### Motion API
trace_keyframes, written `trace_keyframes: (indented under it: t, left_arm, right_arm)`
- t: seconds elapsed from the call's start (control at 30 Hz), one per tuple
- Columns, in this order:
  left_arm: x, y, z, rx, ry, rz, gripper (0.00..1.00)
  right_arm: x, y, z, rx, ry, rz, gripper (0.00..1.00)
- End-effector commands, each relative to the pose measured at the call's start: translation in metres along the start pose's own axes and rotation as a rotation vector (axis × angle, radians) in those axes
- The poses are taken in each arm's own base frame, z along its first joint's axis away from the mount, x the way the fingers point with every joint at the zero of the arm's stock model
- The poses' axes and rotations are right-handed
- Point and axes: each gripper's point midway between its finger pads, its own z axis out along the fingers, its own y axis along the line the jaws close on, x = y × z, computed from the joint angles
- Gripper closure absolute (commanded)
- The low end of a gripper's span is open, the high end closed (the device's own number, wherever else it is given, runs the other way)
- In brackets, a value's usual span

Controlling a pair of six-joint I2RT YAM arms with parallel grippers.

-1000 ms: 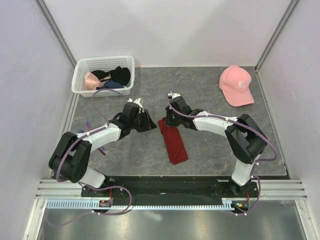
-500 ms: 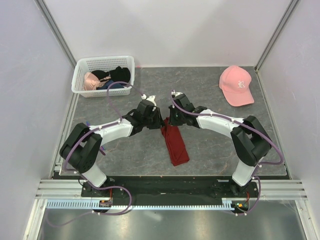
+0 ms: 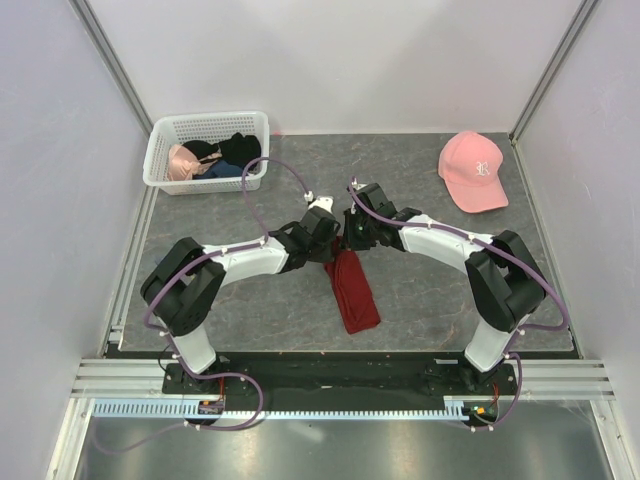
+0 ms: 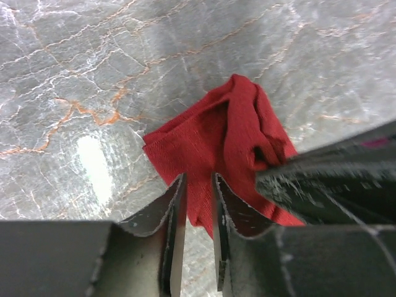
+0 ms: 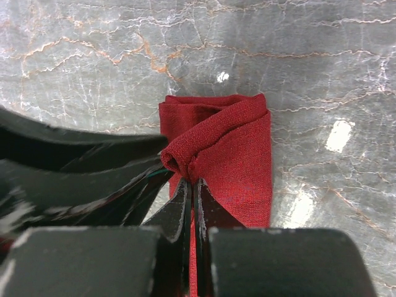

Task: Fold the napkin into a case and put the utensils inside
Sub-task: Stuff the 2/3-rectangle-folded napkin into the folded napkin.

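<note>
On the veined grey table (image 3: 420,300), the napkin (image 3: 352,292) lies centrally as a narrow, soft, dark red woven strip. The right gripper (image 5: 190,183) is clamped on a rolled lip at its far end, probably to raise that layer for folding. The left gripper (image 4: 198,180) hovers over the neighbouring corner, its 2 jaws a slit apart, holding nothing.

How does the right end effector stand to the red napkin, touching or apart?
Touching. The right wrist view shows the right end effector shut on a raised fold of the napkin.
</note>
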Motion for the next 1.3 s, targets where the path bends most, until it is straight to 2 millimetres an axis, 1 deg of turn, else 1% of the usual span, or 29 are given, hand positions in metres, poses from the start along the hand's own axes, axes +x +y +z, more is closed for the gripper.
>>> trace_keyframes:
  t: [0.0, 0.03, 0.13, 0.2, 0.33, 0.4, 0.47, 0.57, 0.6, 0.7, 0.77, 0.8, 0.83, 1.03, 1.23, 1.27]
  left_arm:
    - [-0.011, 0.006, 0.004, -0.087, -0.042, 0.081, 0.69]
    - [-0.01, 0.007, 0.006, -0.101, -0.04, 0.087, 0.68]
    - [-0.008, 0.004, 0.008, -0.098, -0.033, 0.098, 0.64]
    - [-0.007, 0.0, 0.008, -0.086, -0.029, 0.098, 0.63]
    - [-0.001, -0.005, 0.005, -0.07, -0.023, 0.108, 0.59]
    - [-0.002, -0.006, 0.003, -0.065, -0.029, 0.105, 0.59]
    - [-0.002, -0.005, 0.004, -0.071, -0.029, 0.109, 0.63]
    - [-0.002, -0.005, 0.006, -0.079, -0.028, 0.105, 0.72]
    - [-0.004, -0.005, 0.005, -0.077, -0.034, 0.1, 0.78]
    - [-0.008, -0.007, 0.001, -0.073, -0.048, 0.089, 0.87]
    - [-0.012, -0.006, -0.002, -0.074, -0.058, 0.08, 0.9]
    - [-0.012, -0.007, -0.003, -0.073, -0.059, 0.078, 0.96]
    - [-0.014, -0.006, -0.005, -0.071, -0.063, 0.068, 0.98]
    - [-0.018, -0.012, -0.006, -0.047, -0.066, 0.043, 0.98]
    - [-0.023, -0.02, -0.013, 0.002, -0.071, 0.002, 0.98]
    - [-0.025, -0.023, -0.015, 0.016, -0.077, -0.006, 0.98]
  right_arm:
    - [-0.011, 0.013, -0.011, -0.049, -0.019, 0.007, 1.0]
    - [-0.011, 0.012, -0.011, -0.049, -0.018, 0.007, 1.0]
    - [-0.011, 0.011, -0.011, -0.051, -0.017, 0.016, 1.0]
    - [-0.011, 0.01, -0.01, -0.053, -0.018, 0.018, 1.0]
    - [-0.01, 0.007, -0.01, -0.05, -0.015, 0.026, 1.0]
    - [-0.008, 0.005, -0.009, -0.05, -0.011, 0.028, 1.0]
    - [-0.006, 0.005, -0.01, -0.053, -0.009, 0.032, 1.0]
    - [-0.005, 0.005, -0.01, -0.056, -0.005, 0.031, 1.0]
    - [-0.005, 0.004, -0.01, -0.054, -0.003, 0.033, 1.0]
    - [-0.001, 0.005, -0.01, -0.058, 0.012, 0.033, 1.0]
    - [0.002, 0.004, -0.009, -0.063, 0.021, 0.037, 1.0]
    - [0.003, 0.004, -0.008, -0.064, 0.025, 0.036, 1.0]
    - [0.005, 0.005, -0.008, -0.068, 0.029, 0.037, 1.0]
    - [0.016, 0.004, -0.001, -0.088, 0.061, 0.052, 1.0]
    - [0.025, 0.009, 0.009, -0.112, 0.088, 0.06, 1.0]
    - [0.023, 0.012, 0.011, -0.124, 0.082, 0.067, 1.0]
